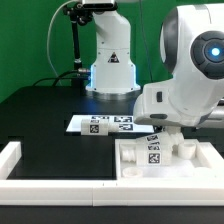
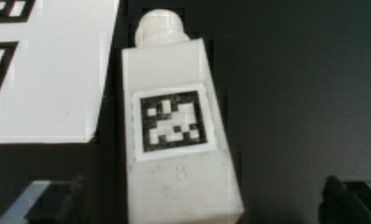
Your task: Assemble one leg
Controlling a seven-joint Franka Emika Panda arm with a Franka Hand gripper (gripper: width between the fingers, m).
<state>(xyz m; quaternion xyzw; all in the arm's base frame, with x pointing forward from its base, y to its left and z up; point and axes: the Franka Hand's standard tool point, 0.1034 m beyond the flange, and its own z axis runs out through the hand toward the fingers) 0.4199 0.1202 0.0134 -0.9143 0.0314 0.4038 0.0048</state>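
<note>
Nearest the wrist camera, the gripper (image 2: 201,198) is hanging released. Its two dark fingertips (image 2: 43,200) are standing well apart, one on each side of the leg, and are touching nothing.

Between them, the leg (image 2: 169,120) is lying flat on the black bench (image 2: 288,90). It is a stubby white peg with its black-and-white square tag facing up. Its narrower, rounded tip is pointing away from the gripper.

Just beside one long side of the leg, the marker board (image 2: 22,80) is lying flat. I cannot tell whether the two are touching.

The leg is looking like hard, smooth plastic, so it is probably light and stiff but somewhat slippery. The best hold is likely across the two long flat sides at mid-body, level with the tag, and not on the tapering tip. The finger on the marker board's side may be getting very little room.

In the exterior view, a low white rim (image 1: 60,185) is running along the front of the bench. Behind it a large white block (image 1: 185,165) with raised tagged parts is sitting toward the exterior view's right. The arm (image 1: 190,85) is leaning over the bench there and seems to be hiding the leg. Farther back, the arm's base (image 1: 110,65) is standing before a green backdrop.
</note>
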